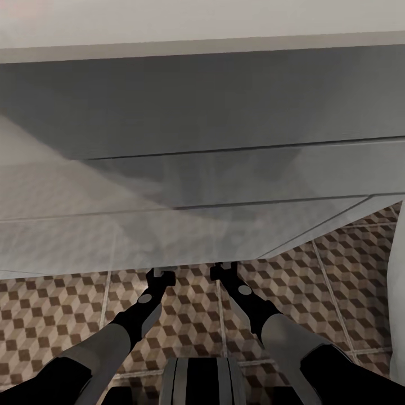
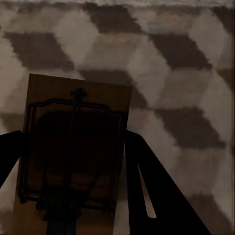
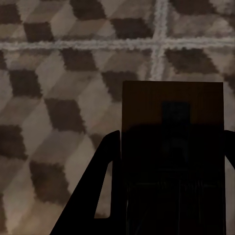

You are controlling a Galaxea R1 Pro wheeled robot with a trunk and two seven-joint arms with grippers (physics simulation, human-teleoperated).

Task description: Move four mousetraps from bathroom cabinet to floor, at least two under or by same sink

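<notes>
Here both arms reach under the white vanity (image 1: 197,214); left gripper (image 2: 73,181) clamps a mousetrap (image 2: 73,142), right gripper (image 3: 171,181) clamps another mousetrap (image 3: 172,105), both over the bathroom floor (image 3: 58,73).

White vanity (image 1: 202,112) overhangs both arms – low headroom; open bathroom floor (image 1: 56,315) below, white edge (image 1: 397,292) right.

Two arms are showing grey forearm shells with black elbows and slim black wrists, each wrist carrying a round grey disc. A rounded black-and-grey ribbed trunk is sitting at 6 o'clock. In the wrist views, flat black triangular fingers (image 2: 147,186) are showing.
</notes>
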